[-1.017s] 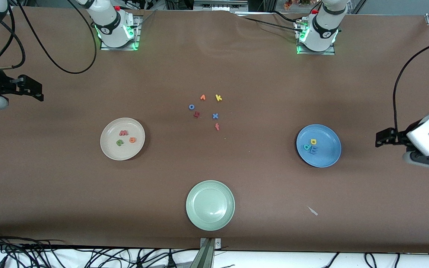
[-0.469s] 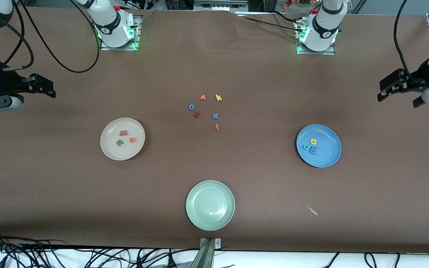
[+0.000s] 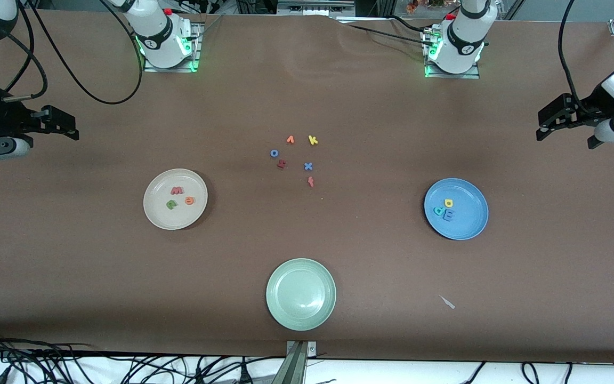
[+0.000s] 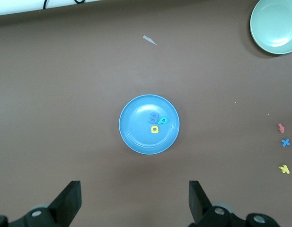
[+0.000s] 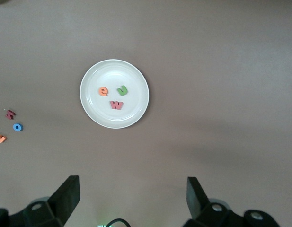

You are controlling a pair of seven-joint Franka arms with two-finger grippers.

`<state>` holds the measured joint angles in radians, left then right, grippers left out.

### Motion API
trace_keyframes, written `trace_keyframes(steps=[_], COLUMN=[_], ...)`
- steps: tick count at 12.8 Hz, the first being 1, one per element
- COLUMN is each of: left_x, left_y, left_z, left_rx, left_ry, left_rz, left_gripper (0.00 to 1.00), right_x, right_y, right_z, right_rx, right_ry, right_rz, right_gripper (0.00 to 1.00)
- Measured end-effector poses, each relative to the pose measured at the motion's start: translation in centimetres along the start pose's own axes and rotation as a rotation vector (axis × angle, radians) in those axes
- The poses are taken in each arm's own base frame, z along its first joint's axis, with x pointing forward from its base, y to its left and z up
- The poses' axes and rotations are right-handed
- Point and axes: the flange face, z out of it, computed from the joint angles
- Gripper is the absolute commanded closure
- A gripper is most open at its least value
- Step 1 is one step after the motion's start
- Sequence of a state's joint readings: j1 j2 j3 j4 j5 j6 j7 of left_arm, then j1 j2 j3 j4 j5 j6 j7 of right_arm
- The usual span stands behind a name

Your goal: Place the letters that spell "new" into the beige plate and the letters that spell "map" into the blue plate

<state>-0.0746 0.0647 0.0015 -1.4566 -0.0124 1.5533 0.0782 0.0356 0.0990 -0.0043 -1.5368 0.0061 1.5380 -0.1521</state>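
Right wrist view: letters e, n, w (image 5: 116,104)

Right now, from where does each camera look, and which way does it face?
Front view: high, facing the robots; both bases, left gripper and right gripper, open, raised at the table ends.
Left wrist view: looks down on the blue plate with m, a, p; own fingers show.
Right wrist view: looks down on the beige plate with n, e, w; own fingers show.
Shared: front and left wrist views share the spare blue x.

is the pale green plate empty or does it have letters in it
Empty: the round pale green plate shows only its bare glossy surface, with no foam letters in it in the front view.
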Motion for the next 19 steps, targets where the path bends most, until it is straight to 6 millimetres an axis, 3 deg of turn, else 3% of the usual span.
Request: trace_keyframes(steps=[8,11,19], left_x=[-1.5,-1.7,-1.1], left_y=[2.7,2.3,1.6], left_z=[-0.4,1.0,2.0], left_rx=[-0.002,-0.004,-0.003], left_ry=[0.0,-0.03,-0.035], left_rz=[0.045,0.038,0.025], left_gripper=[0.0,0.0,0.0], right_x=[0.2,0.2,0.2], right_y=[-0.9,-0.7,-0.9], right_z=[-0.8,-0.9,-0.9], right_rx=[-0.05,-0.051,0.027], right_ry=[0.013,0.017,0.027], right_rz=[-0.024,-0.02,-0.011], right_gripper=[0.0,0.0,0.0])
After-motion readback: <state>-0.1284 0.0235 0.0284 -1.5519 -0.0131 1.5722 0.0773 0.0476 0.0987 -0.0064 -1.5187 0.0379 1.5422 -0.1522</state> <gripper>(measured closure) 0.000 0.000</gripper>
